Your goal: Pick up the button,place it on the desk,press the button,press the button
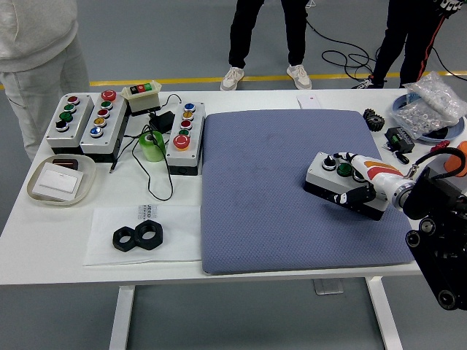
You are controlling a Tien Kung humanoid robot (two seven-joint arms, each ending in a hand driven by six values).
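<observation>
- The button box [344,184] is set on the blue mat [277,189] near its right edge, gripped by the curled fingers of the right hand [368,182].
- Open mat is left to its left.
- A black gear [373,119] and a small device [400,138] are seen just off the mat's right corner.

This looks like a robot test lab. Around the white table [241,262] are button boxes [87,124], loose cables [343,55] on a grey floor with a yellow line [182,79], and people standing behind.
</observation>
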